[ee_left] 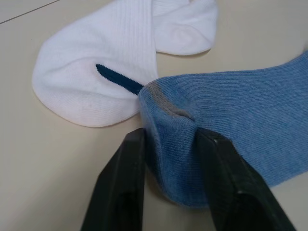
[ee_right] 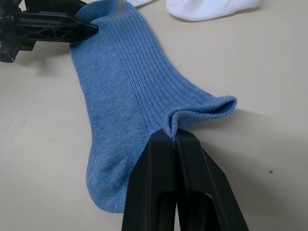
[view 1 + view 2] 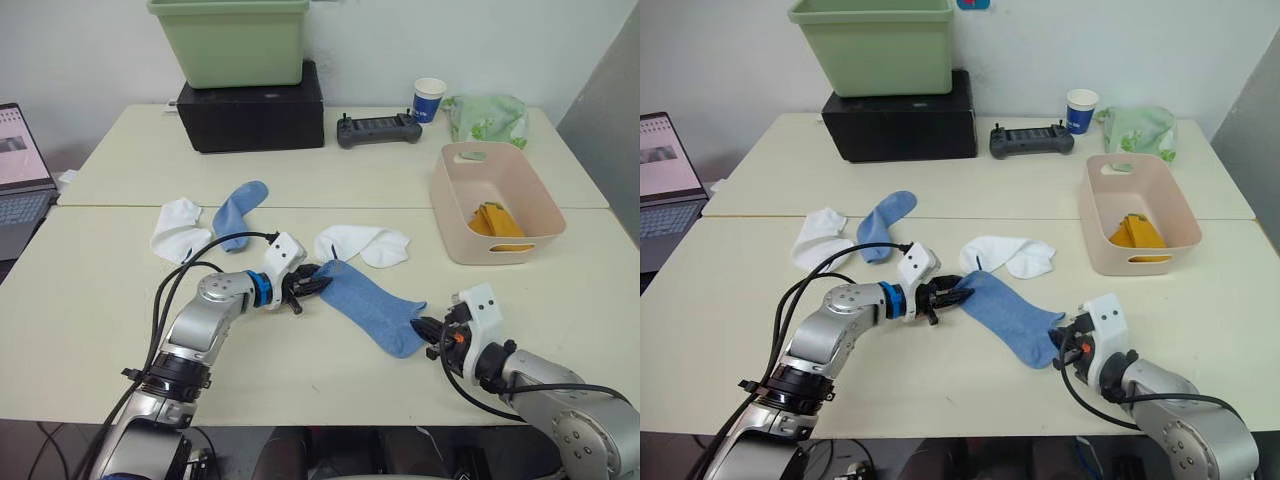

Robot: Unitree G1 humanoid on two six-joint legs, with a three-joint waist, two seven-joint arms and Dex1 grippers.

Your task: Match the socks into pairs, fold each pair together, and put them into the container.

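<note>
Both grippers are at one light blue sock [image 3: 372, 304] lying flat near the table's [image 3: 90, 330] front: left gripper [image 3: 312, 285] is closing around its far-left end, right gripper [image 3: 430, 331] pinches its near-right edge. Just beyond lies a white sock [image 3: 362, 244]. At far right, the pink container [image 3: 495, 203] holds mustard-orange socks [image 3: 496, 221].

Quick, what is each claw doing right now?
Left claw: closing on one end of the blue sock.
Right claw: closed on its other end.
</note>
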